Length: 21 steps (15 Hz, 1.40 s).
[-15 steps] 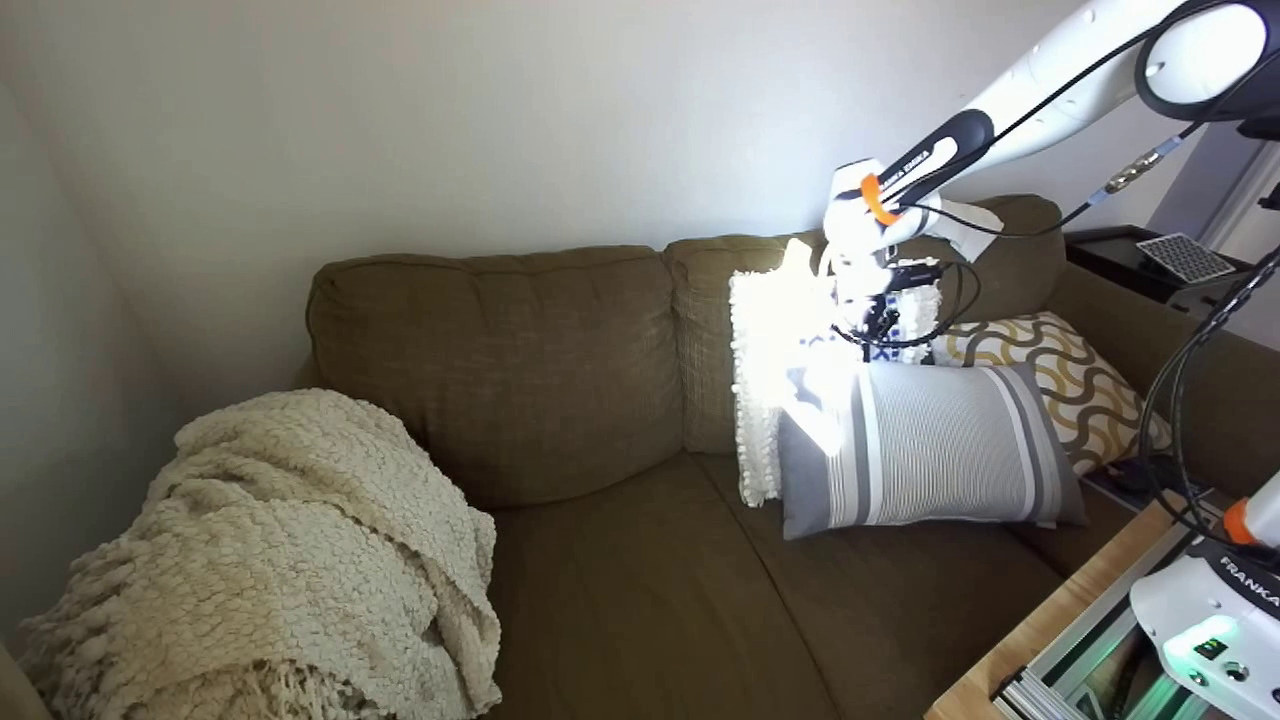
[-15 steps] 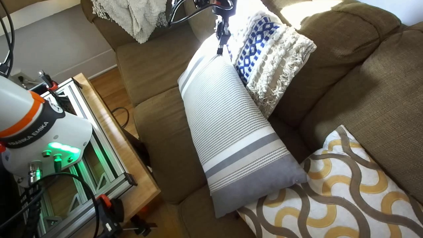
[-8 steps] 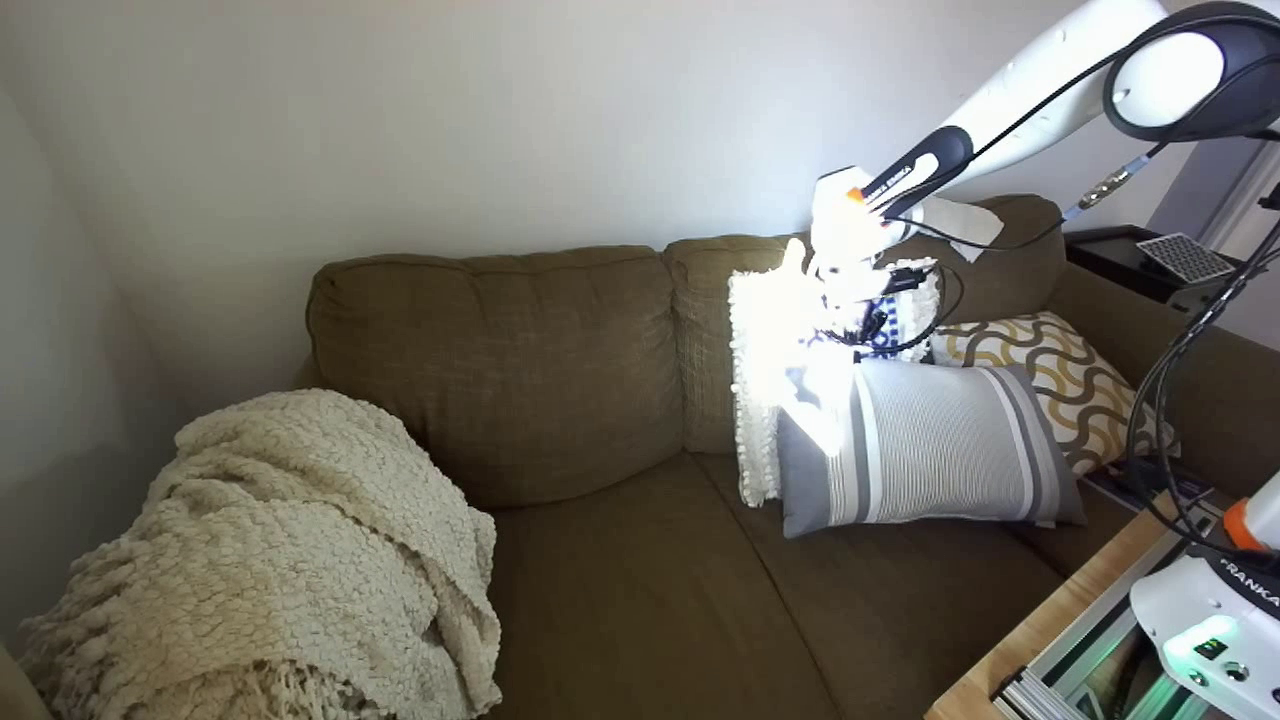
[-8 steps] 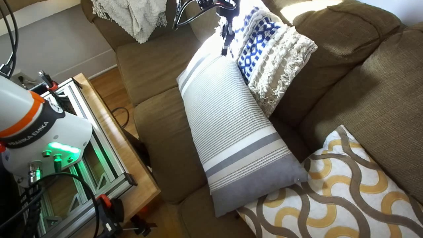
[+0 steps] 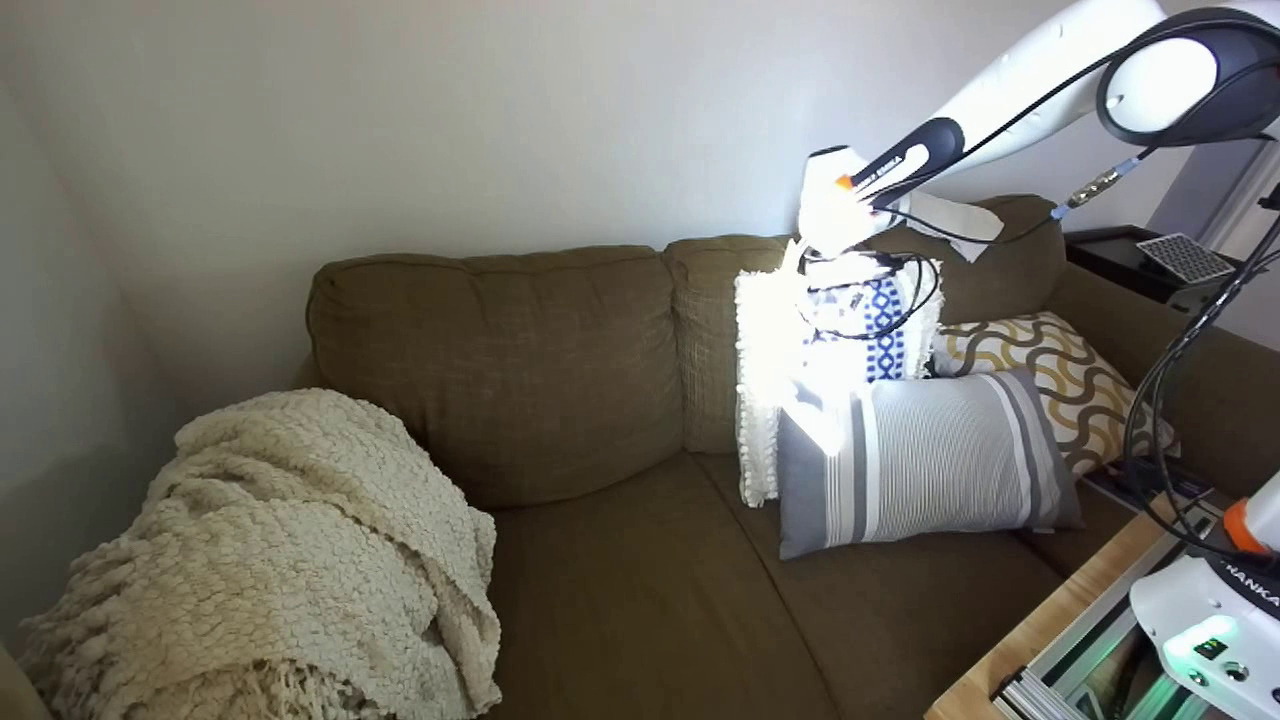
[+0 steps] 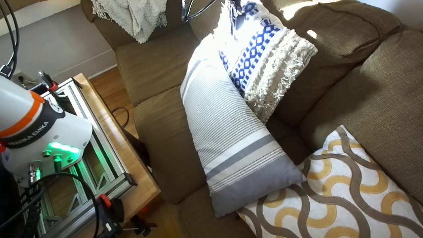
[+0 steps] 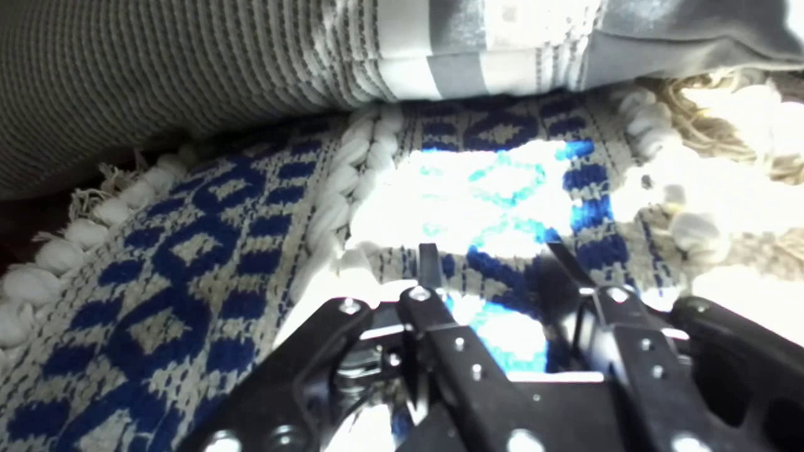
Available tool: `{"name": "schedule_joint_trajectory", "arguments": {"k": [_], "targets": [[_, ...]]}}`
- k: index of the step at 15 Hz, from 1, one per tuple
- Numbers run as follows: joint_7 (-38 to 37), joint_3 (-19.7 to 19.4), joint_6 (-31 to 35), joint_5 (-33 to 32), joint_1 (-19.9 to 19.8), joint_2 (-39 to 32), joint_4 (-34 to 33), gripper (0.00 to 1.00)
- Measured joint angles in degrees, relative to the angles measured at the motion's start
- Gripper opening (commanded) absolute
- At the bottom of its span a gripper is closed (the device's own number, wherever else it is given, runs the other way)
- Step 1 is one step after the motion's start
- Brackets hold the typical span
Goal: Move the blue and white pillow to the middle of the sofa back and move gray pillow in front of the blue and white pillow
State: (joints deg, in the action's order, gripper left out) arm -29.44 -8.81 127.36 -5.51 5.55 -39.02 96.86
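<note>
Moved off the gray pillow (image 6: 228, 122), the hand (image 7: 492, 248) stands parted, empty; it should withdraw gently upward, leaving that pillow before the blue and white pillow (image 6: 256, 59) propped against the sofa back (image 5: 560, 350).

Wrist view: bottom edge crops the gripper (image 7: 492, 248), top edge crops the gray pillow (image 7: 301, 56), a bright patch bleaches part of the blue and white pillow (image 7: 352, 188) — can't tell whether gripper and pillow touch. In an exterior view the arm (image 5: 1010, 95) runs off the right edge and glare swallows the gripper's fingers. In both exterior views the gray pillow covers the blue and white pillow's lower part — in an exterior view, top edge cuts the blanket (image 6: 134, 16) and most of the gripper, bottom and right edges the yellow-and-brown patterned pillow (image 6: 337, 195).
</note>
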Motion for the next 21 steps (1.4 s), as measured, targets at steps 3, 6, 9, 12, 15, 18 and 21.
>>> {"name": "schedule_joint_trajectory", "arguments": {"k": [3, 6, 9, 12, 15, 18, 21], "targets": [[0.15, 0.19, 2.98, 0.23, 0.13, 0.01, -0.36, 0.98], [0.57, 0.45, 7.53, 2.10, -0.49, 0.88, 0.35, 1.00], [1.38, 0.46, 10.93, 4.16, -1.36, 3.76, 2.55, 1.00], [2.79, 0.54, 12.61, 5.97, -2.34, 8.23, 5.33, 1.00], [7.12, 1.65, 12.63, 9.34, -4.20, 13.48, 8.30, 1.00], [12.75, 3.26, 7.96, 12.74, -6.44, 18.93, 10.90, 1.00], [13.82, 3.23, -0.02, 12.76, -7.08, 23.94, 12.04, 1.00]]}}
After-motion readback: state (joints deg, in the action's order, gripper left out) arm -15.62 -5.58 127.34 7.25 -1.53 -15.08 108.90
